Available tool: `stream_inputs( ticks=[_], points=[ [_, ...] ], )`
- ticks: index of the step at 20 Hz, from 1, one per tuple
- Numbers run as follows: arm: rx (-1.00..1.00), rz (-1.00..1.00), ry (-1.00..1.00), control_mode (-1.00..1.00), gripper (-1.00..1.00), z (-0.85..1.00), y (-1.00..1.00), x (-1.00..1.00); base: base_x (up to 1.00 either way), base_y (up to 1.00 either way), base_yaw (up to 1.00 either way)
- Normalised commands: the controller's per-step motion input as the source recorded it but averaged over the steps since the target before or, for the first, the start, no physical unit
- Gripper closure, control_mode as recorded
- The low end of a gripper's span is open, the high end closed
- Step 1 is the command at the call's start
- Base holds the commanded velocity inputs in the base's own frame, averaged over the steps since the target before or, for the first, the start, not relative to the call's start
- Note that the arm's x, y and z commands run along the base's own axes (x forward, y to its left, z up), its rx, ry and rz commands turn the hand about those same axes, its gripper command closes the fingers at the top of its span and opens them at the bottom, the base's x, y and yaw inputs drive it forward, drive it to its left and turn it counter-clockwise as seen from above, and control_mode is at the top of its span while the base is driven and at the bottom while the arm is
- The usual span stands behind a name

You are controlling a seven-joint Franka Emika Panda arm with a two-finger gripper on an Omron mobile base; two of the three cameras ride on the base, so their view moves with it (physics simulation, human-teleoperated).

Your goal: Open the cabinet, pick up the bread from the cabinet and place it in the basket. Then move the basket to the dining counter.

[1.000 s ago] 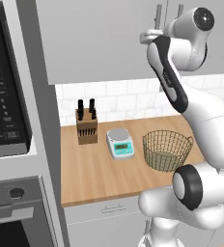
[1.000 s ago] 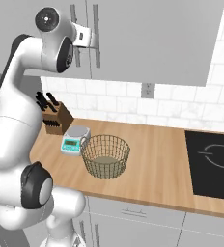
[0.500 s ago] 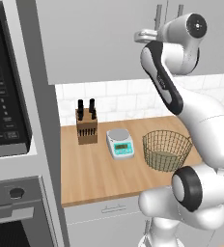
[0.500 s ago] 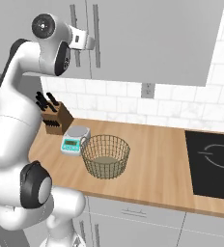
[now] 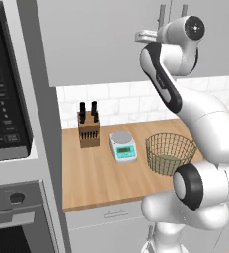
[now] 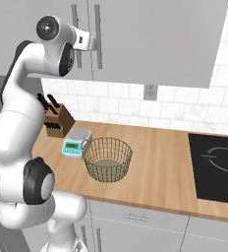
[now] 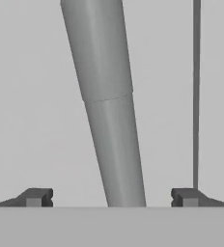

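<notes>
While the cabinet (image 6: 150, 39) is standing shut with both doors flush, the arm is working on step 1 of the task, opening it. In the hand view the gripper (image 7: 112, 198) is spreading wide, its 2 fingertips (image 7: 35, 198) sitting on either side of a silver bar handle (image 7: 111, 120) that is running up between them, slightly tilted in that view, with nothing clamped yet. From the right base view the hand is reaching the handles near the seam between the 2 doors. The bread is presumably sitting behind the closed doors, so its place cannot be told. The basket (image 5: 170, 153) is waiting on the wood desk (image 5: 94, 180), just beside the kitchen scale (image 5: 122, 147) and near the knife block (image 5: 88, 129). As a judgement, the next move is calling for the jaws to close squarely on the handle, then a pull outward along the door's swing, keeping the grip from sliding off the smooth bar.
</notes>
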Motion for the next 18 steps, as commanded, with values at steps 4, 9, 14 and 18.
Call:
stream_inputs(
  ticks=[4,9,14,18],
  points=[
    [0.03,0.0,-0.01,-1.0,1.0,-0.16,0.02,0.18,0.0,0.0,0.0],
    [0.05,0.0,-0.09,-1.0,1.0,-0.12,0.02,0.26,0.0,0.0,0.0],
    [0.06,0.0,-0.08,-1.0,1.0,0.0,0.08,-0.29,0.0,0.0,0.0],
    [0.04,0.0,-0.03,-1.0,1.0,0.14,0.0,-0.92,0.0,0.0,0.0]
  ],
)
